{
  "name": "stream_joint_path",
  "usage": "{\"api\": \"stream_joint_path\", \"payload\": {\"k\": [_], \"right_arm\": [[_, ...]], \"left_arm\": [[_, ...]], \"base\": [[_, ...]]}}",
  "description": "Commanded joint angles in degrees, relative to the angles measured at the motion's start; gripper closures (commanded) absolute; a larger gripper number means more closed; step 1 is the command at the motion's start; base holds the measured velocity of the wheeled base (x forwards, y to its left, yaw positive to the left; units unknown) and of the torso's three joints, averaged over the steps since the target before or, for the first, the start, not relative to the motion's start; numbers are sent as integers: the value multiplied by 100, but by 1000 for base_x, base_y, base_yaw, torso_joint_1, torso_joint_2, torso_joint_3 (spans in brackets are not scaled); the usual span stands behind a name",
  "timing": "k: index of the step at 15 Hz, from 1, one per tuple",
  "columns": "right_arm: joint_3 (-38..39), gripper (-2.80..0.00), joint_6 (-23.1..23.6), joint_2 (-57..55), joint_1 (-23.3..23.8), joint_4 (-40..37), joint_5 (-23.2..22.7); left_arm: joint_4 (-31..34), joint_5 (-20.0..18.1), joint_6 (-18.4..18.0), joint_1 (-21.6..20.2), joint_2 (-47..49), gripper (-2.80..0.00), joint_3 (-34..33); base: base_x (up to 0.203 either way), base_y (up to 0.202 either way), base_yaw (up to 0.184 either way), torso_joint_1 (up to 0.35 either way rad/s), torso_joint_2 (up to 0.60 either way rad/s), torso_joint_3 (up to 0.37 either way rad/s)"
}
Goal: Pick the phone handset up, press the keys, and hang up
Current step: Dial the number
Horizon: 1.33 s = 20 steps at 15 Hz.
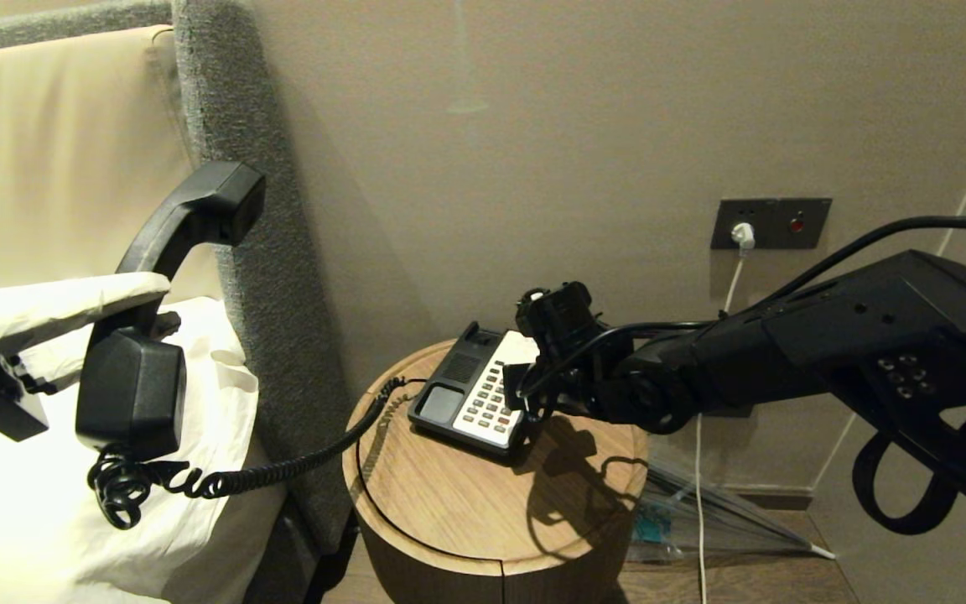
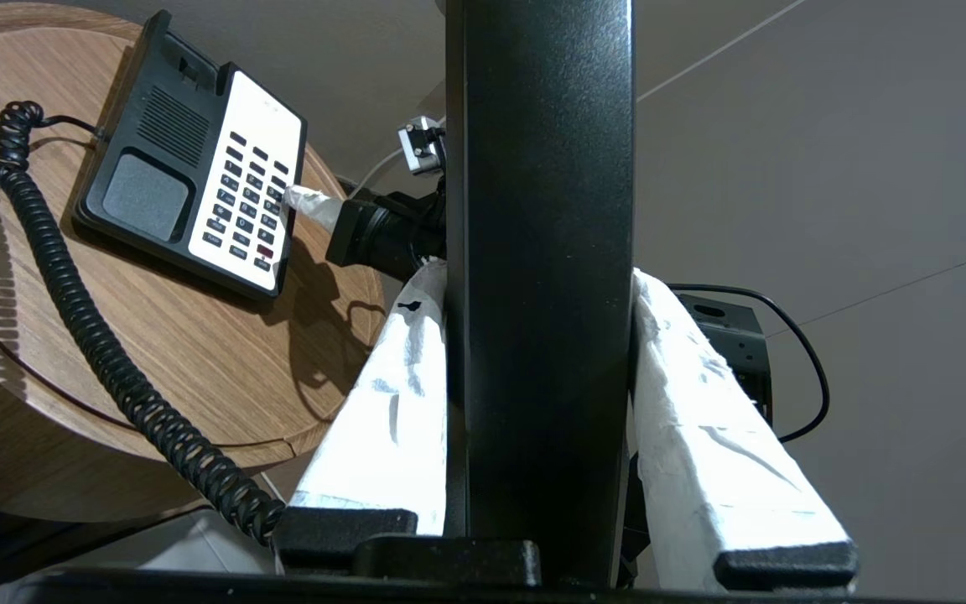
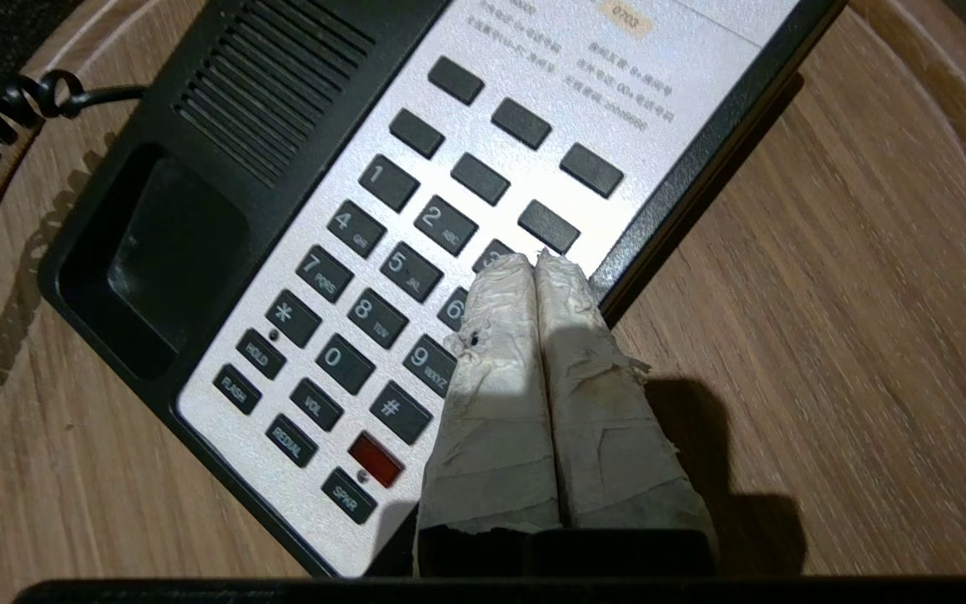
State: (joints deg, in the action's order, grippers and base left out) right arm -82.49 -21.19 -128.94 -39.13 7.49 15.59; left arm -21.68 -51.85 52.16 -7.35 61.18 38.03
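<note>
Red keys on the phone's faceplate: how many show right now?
1. A single red key sits near the faceplate's lower corner, between the # and SPKR keys. The right hand's shut fingers cover part of the last column, possibly hiding others.

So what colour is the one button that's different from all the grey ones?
Red. The red button sits low on the keypad, near the bottom row of keys; the right wrist view shows it best.

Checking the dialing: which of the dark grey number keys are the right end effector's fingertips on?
The "3" key, at the right end of the top number row beside "2", half hidden under the shut, tape-wrapped fingertips; the "6" and "9" are partly covered too.
</note>
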Motion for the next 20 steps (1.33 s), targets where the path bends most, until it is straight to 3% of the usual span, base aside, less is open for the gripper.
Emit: {"api": "stream_joint_path", "payload": {"k": [1,20], "right_arm": [[-66,0,-17,0,2,16,5],[-37,0,12,-289,-16,25,20]], "left_arm": [[-12,-36,31,-3,-1,0,2],[-12,-31,31,-3,-1,0,-58]], "base": [[0,0,0,0,0,0],[0,0,0,0,0,0]]}}
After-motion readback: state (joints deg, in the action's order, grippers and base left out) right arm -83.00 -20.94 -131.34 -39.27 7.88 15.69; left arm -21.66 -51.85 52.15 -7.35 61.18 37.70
